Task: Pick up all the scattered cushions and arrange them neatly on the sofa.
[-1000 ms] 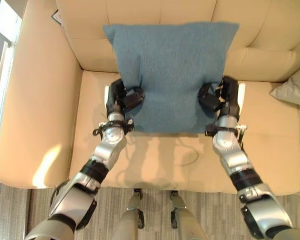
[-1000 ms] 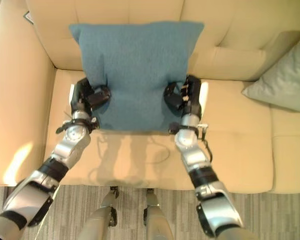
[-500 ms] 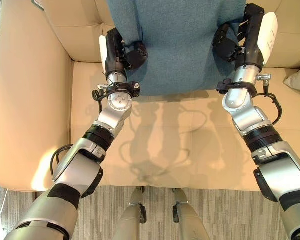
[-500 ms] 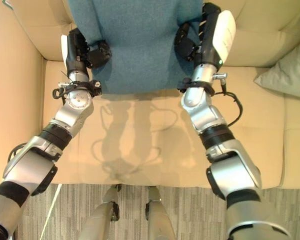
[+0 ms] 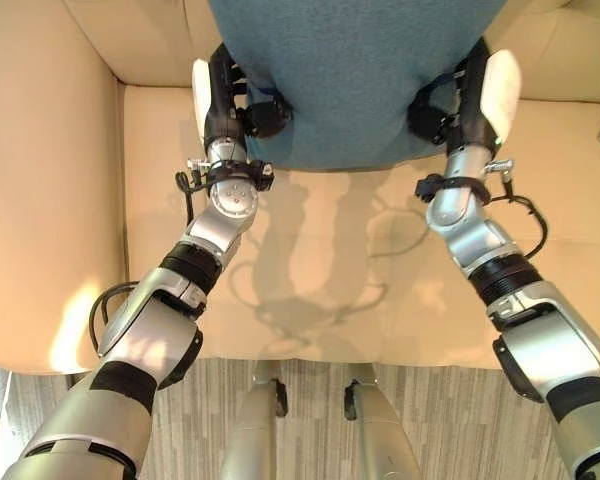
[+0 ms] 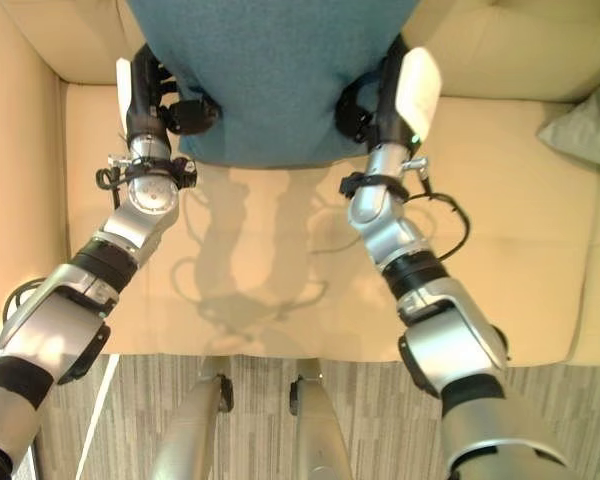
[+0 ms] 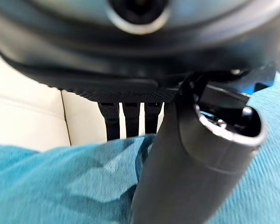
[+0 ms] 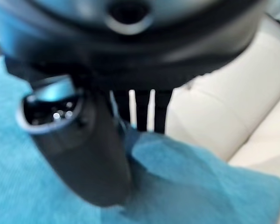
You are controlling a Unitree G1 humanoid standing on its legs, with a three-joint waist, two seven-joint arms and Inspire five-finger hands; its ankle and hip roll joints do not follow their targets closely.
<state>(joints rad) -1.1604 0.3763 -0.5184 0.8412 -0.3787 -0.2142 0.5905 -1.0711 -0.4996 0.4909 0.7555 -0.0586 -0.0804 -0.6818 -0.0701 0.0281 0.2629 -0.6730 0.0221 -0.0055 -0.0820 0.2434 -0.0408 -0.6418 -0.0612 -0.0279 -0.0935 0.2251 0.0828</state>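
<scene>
The blue textured cushion (image 5: 352, 75) is set down on the cream sofa (image 5: 50, 180) seat, being let go at its two sides by the opening thumb and fingers of the left hand (image 5: 230, 100) and the right hand (image 5: 460, 100).

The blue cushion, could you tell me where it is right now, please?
The blue cushion is at top centre of both eye views, between the opening left robot hand and right robot hand, on the sofa seat.
</scene>
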